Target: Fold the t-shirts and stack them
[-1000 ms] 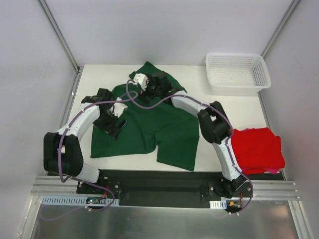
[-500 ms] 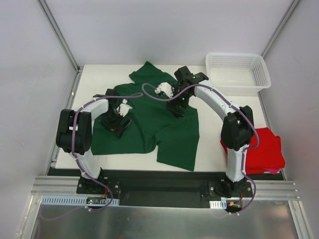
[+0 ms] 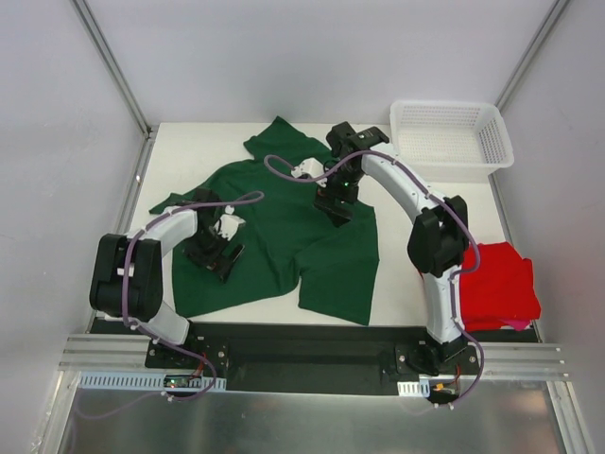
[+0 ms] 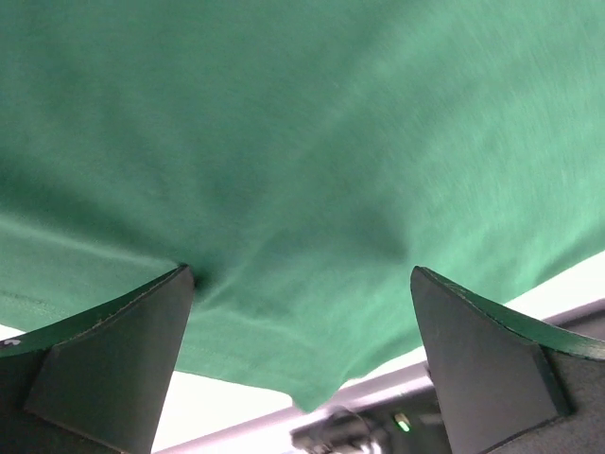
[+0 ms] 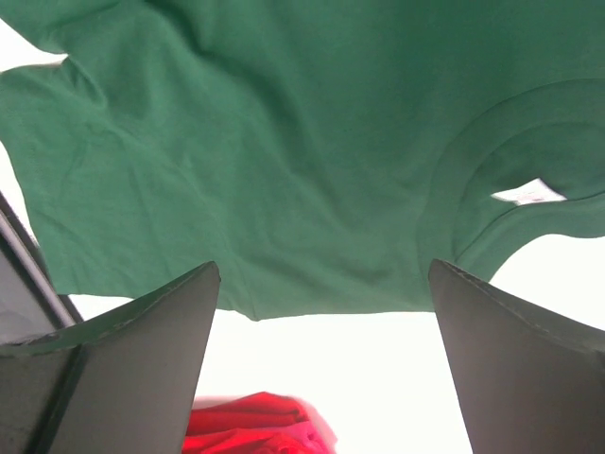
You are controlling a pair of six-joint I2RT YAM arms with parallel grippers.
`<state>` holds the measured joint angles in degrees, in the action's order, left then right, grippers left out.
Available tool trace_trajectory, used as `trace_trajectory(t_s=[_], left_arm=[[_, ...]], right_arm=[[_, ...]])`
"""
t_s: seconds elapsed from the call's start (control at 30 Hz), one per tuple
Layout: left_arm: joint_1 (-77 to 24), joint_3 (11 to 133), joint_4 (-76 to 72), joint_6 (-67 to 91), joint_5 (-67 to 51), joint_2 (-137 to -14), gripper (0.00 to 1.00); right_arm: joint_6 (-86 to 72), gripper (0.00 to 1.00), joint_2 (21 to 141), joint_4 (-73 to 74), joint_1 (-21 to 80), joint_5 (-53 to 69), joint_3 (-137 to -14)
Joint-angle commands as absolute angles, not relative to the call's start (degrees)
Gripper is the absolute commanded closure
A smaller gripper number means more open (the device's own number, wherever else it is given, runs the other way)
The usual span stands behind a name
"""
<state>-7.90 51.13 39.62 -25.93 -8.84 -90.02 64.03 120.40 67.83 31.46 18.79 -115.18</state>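
Claws both released: right gripper (image 3: 335, 206) shifted from middle of dark green t-shirt (image 3: 284, 236) toward its collar, left gripper (image 3: 219, 257) hemward; fold likely next.

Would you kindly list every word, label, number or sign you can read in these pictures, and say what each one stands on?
No text can be read in any view.
The green t-shirt and the red t-shirt show no print, and the white basket shows no label.
The small board by the left arm's base is too small to tell whether it carries any marking.
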Motion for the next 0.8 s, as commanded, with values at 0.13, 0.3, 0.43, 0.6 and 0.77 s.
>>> trace_trajectory(t_s=[0.13, 0.3, 0.43, 0.6, 0.77], left_arm=[[-4.31, 47.72, 49.74, -24.34, -12.57, -83.67, 0.01], [0.95, 49.92, 53.95, -25.66, -12.83, -85.95, 0.01], [5.17, 50.27, 56.33, -27.15, -12.74, -87.1, 0.01], [10.28, 54.12, 59.76, -27.51, -13.54, -88.68, 0.01], [10.11, 68.53, 63.62, -27.6, -13.89, -89.03, 0.01]], right_arm=[[70.22, 0.04, 122.52, 72.33, 31.55, 16.18, -122.78], [72.33, 0.04, 122.52, 71.72, 31.55, 14.24, -122.96], [73.39, 0.04, 122.7, 71.02, 31.64, 13.71, -123.22], [73.83, 0.04, 122.7, 69.88, 31.55, 13.01, -123.57], [73.83, 0.04, 122.87, 68.56, 31.55, 11.95, -123.31]])
